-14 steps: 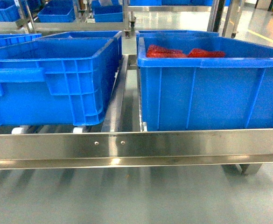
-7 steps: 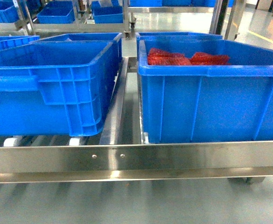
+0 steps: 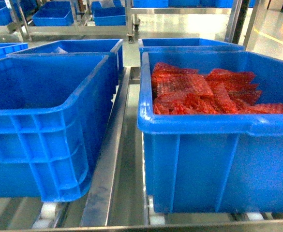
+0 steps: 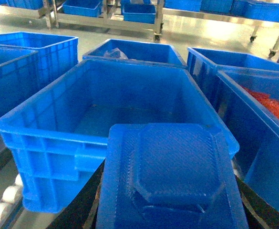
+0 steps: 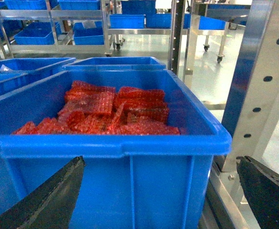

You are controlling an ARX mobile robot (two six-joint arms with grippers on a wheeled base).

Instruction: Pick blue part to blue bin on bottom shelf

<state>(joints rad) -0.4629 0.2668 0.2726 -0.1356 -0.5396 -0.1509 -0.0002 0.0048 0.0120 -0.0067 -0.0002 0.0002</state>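
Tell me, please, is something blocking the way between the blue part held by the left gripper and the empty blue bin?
Nothing visible does. The blue part sits just before the near rim of the empty blue bin, whose top is open.

Probably a warehouse: blue crates (image 3: 44, 130) on steel racks (image 5: 258, 86).

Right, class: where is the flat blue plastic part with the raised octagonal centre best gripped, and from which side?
The flat blue plastic part is probably best pinched across its long edges, coming from the near end: it lies level, and the raised octagon's sloped faces offer little purchase.
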